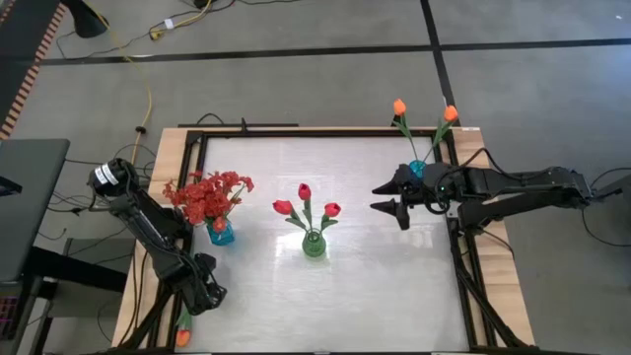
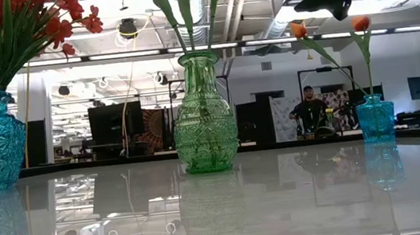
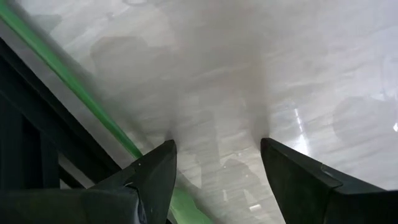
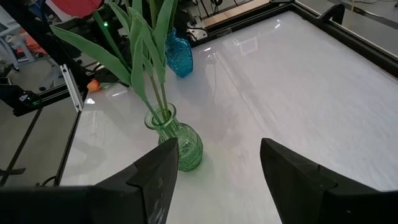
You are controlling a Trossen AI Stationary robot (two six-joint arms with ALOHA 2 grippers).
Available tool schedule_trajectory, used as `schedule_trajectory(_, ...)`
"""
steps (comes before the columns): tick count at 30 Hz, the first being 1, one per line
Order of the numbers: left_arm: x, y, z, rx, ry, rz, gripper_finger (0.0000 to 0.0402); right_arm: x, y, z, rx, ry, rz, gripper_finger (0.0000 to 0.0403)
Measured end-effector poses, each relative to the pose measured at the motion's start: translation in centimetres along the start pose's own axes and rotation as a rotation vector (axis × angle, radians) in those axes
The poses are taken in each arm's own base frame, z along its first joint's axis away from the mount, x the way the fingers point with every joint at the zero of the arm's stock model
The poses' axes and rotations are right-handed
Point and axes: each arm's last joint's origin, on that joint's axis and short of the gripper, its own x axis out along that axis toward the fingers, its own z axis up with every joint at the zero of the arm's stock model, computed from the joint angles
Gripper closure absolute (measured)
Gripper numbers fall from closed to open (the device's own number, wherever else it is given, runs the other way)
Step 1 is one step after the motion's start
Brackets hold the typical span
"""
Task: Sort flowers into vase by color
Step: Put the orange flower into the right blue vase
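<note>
An orange tulip (image 1: 183,335) lies at the table's near left corner, its green stem (image 3: 81,93) running along the dark frame rail. My left gripper (image 1: 207,296) points down over it, open, one finger (image 3: 155,177) above the stem. A blue vase (image 1: 219,233) at the left holds bushy red sprays (image 1: 207,192). A green vase (image 1: 314,244) in the middle holds three red tulips (image 1: 304,202). A second blue vase (image 1: 418,170) at the far right holds two orange tulips (image 1: 399,106). My right gripper (image 1: 377,198) hovers open beside that vase, high above the table. My left gripper stands open with one finger (image 3: 155,177) over the lying tulip's stem (image 3: 127,144), coming from above. That finger hides where the two meet, so I cannot tell whether it touches the stem.
A dark frame rail (image 3: 37,143) runs along the table's left edge right beside the stem. The white tabletop (image 1: 385,276) lies bare between the vases and the near edge. A person (image 2: 311,109) stands in the room beyond the far edge.
</note>
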Motion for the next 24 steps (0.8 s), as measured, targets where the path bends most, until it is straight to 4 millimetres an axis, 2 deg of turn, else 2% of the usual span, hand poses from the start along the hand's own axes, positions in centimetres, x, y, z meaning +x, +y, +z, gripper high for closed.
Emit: schedule_trajectory(24, -0.16, -0.06, -0.12, 0.009, 0.021, 0.019, 0.0175, -0.01, 0.16, -0.06, -0.021, 0.003, 0.008, 0.0149)
